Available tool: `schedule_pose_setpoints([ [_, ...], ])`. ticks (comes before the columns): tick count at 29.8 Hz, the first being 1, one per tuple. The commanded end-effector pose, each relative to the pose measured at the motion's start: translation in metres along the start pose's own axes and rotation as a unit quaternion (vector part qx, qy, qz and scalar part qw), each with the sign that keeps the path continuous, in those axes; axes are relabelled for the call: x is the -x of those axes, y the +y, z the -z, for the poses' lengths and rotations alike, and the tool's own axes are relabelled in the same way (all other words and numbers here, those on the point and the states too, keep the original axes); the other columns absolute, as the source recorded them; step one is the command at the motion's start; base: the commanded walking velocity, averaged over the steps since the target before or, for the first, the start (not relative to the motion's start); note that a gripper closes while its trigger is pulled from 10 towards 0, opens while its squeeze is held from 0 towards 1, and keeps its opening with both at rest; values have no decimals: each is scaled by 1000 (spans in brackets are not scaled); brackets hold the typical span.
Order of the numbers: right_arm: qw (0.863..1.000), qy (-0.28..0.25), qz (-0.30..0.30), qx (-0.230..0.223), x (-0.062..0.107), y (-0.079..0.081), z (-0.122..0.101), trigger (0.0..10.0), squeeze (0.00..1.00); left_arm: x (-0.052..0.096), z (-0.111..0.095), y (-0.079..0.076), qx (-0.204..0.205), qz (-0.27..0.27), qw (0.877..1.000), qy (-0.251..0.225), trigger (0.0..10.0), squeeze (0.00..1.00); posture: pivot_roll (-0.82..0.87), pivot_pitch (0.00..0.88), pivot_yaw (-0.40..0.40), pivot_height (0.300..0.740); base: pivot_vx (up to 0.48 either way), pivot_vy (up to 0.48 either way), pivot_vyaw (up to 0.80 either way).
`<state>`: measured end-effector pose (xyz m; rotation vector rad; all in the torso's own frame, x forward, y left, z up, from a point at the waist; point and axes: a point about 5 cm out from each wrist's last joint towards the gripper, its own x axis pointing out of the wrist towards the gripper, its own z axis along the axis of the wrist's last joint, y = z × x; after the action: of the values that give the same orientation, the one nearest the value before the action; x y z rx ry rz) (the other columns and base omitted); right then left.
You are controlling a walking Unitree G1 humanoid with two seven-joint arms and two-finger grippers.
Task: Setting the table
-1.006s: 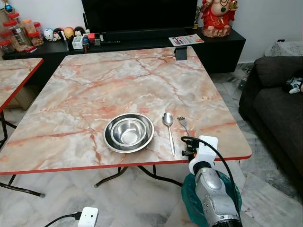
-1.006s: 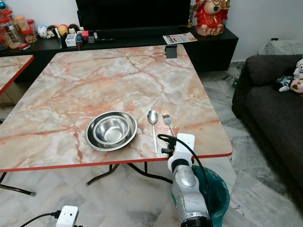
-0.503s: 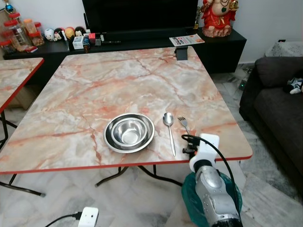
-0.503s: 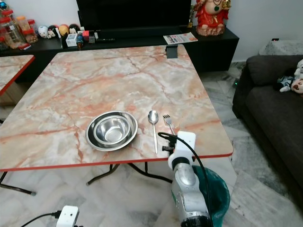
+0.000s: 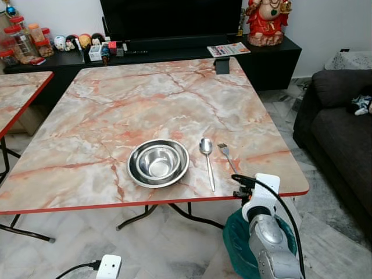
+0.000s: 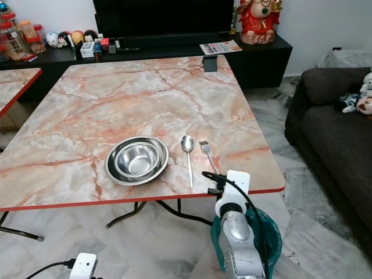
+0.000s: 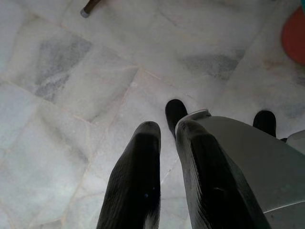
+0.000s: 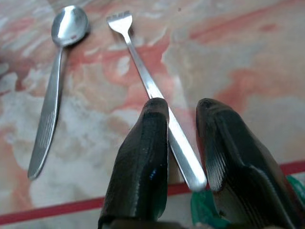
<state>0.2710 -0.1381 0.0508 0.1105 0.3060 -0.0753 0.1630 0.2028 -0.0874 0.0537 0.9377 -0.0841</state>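
A steel bowl (image 5: 158, 163) sits near the front edge of the marble table (image 5: 145, 104). A spoon (image 5: 206, 158) lies just right of it, and a fork (image 5: 226, 156) lies right of the spoon. My right arm (image 5: 258, 200) hangs at the table's front right edge. In the right wrist view my right gripper (image 8: 182, 106) is open, with its fingers (image 8: 143, 157) on either side of the fork's handle (image 8: 164, 102), which lies flat on the table beside the spoon (image 8: 57, 71). My left gripper (image 7: 167, 126) hangs idle over the floor with its fingers close together.
A teal bin (image 5: 233, 238) stands on the floor under my right arm. A dark sofa (image 5: 343, 128) is to the right and a second table (image 5: 17, 93) to the left. Behind the table is a black TV cabinet (image 5: 174, 52). The white mount on my left gripper is over the floor.
My right arm has shifted a little to the right at the table's front edge. Bowl, spoon and fork have not moved.
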Motion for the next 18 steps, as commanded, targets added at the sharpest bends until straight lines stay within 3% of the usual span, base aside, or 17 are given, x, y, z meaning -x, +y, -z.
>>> schedule_pose_setpoints([
  [1,1000,0,-16,-2,0,8,-4,10000,0,0,2,1,-12,2,1000,9,10000,0,-4,26,65,740,0,0,0],
  [18,1000,21,-16,-13,-3,13,-2,10000,0,1,3,3,-10,0,1000,10,10000,0,2,30,67,740,0,0,0],
])
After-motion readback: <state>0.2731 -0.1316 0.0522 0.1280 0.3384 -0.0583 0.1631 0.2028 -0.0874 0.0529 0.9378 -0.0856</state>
